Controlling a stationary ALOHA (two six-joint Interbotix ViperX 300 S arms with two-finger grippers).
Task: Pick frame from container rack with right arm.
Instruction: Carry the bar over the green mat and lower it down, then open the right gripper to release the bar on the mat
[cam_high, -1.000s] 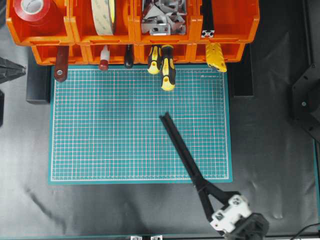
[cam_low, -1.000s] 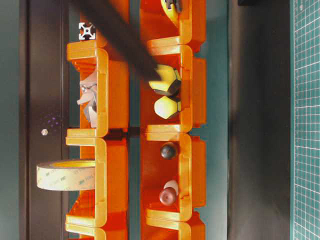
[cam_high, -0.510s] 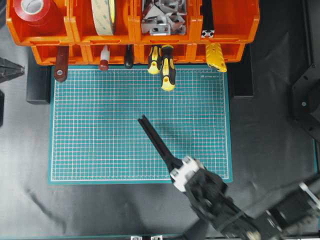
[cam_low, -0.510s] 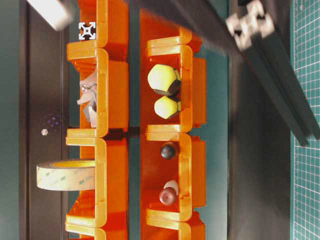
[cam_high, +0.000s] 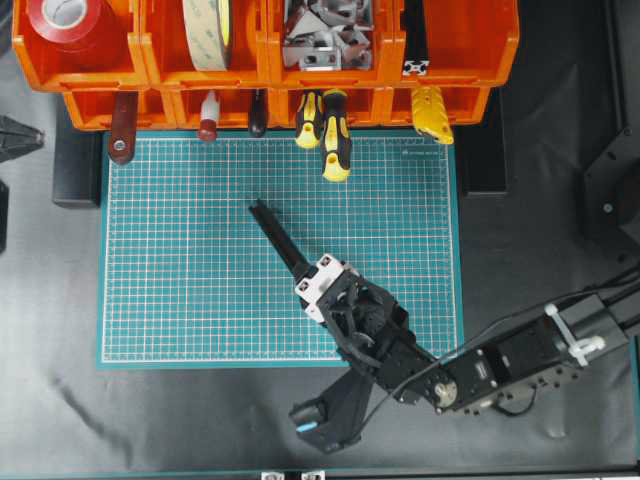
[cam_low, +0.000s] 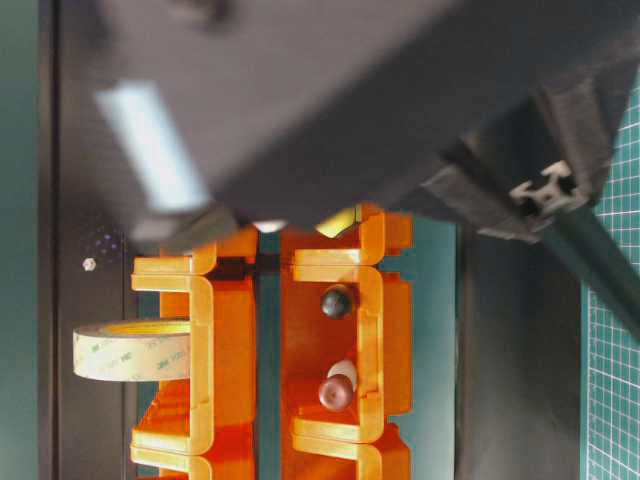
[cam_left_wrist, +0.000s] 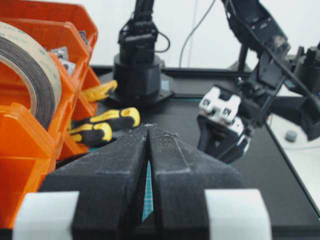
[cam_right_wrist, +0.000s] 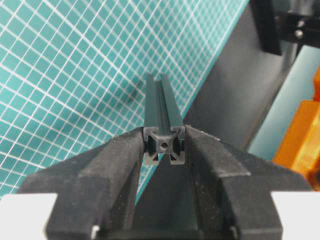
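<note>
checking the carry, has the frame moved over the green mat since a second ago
Yes. In the overhead view the frame, clamped in the right gripper, has shifted left across the cutting mat, its free tip now left of the yellow-handled screwdrivers.

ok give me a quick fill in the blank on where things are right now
1. The right gripper is shut on the ____.
2. The frame hangs over the green ____.
3. The left gripper has its jaws ____.
4. The yellow-handled screwdrivers stick out of the ____ rack.

Missing words: frame; mat; shut; orange
</note>
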